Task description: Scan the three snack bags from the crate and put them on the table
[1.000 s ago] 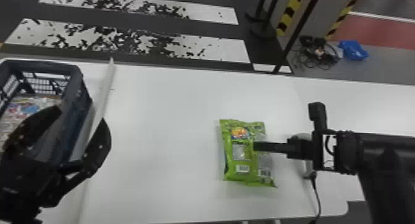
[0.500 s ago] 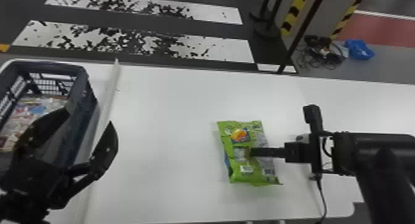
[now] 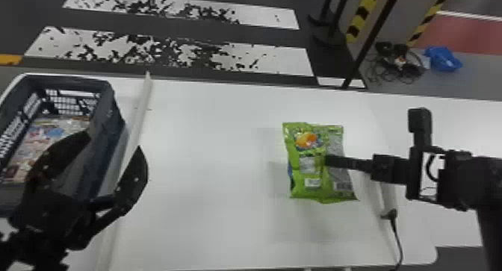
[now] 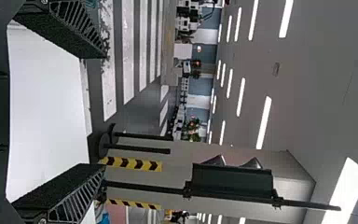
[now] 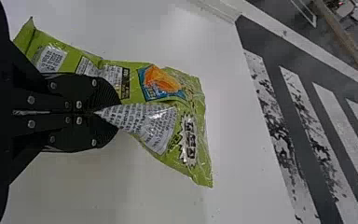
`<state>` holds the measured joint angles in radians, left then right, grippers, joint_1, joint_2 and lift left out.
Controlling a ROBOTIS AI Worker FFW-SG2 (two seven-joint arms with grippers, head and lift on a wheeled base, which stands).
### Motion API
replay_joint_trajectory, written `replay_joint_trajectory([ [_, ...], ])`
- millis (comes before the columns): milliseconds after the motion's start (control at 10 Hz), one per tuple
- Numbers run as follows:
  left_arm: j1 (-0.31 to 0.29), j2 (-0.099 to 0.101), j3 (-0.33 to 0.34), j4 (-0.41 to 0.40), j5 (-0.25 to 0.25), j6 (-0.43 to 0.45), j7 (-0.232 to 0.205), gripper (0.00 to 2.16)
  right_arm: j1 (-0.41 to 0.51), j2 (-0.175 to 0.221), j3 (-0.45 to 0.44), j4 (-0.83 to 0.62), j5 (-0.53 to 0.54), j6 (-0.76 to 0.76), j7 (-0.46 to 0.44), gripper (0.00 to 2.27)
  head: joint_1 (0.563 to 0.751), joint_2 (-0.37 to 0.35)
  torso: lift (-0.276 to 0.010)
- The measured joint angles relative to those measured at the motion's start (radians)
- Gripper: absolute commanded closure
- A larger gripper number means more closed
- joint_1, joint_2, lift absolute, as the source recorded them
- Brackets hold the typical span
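Note:
In the head view my right gripper (image 3: 330, 161) is over the middle of a green snack bag (image 3: 310, 182). The right wrist view has the right gripper (image 5: 100, 113) shut on a pinched fold of that green bag (image 5: 191, 98), with the white table behind it. At the left of the head view my left gripper (image 3: 114, 139) stands open beside and partly in front of the dark crate (image 3: 112, 113). Snack bags (image 3: 48, 139) lie inside the crate. The left gripper (image 4: 103, 112) has nothing between its parted fingers in the left wrist view.
The white table (image 3: 209, 169) stretches between the crate and the green bag. A long pale strip (image 3: 140, 121) runs beside the crate. Near the table's right part a small pale device (image 3: 389, 214) has a cable hanging over the front edge.
The head view has shifted slightly. The green bag has turned a little beneath my right gripper, which has kept hold of it. My left gripper remains open near the crate.

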<state>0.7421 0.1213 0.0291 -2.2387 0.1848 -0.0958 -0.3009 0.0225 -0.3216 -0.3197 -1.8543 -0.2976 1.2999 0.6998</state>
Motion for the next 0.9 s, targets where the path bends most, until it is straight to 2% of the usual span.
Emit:
replay_joint_trajectory([
  [200, -0.010, 0.003, 0.000, 0.008, 0.003, 0.004, 0.000, 0.03, -0.004, 0.048, -0.146, -0.051, -0.092, -0.043, -0.146, 2.02, 0.695, -0.214, -0.094],
  [500, -0.020, 0.015, 0.006, 0.020, 0.008, 0.018, 0.002, 0.03, -0.028, 0.093, -0.325, 0.027, -0.270, -0.304, -0.530, 2.12, 0.695, -0.350, -0.094],
  [700, -0.026, 0.018, 0.009, 0.028, 0.011, 0.018, 0.003, 0.03, -0.060, 0.098, -0.416, 0.142, -0.313, -0.470, -0.702, 2.12, 0.695, -0.350, -0.094],
  [900, -0.037, 0.018, 0.007, 0.038, 0.014, 0.018, 0.003, 0.03, -0.070, 0.055, -0.393, 0.299, -0.259, -0.664, -0.895, 2.12, 0.695, -0.350, -0.094],
])
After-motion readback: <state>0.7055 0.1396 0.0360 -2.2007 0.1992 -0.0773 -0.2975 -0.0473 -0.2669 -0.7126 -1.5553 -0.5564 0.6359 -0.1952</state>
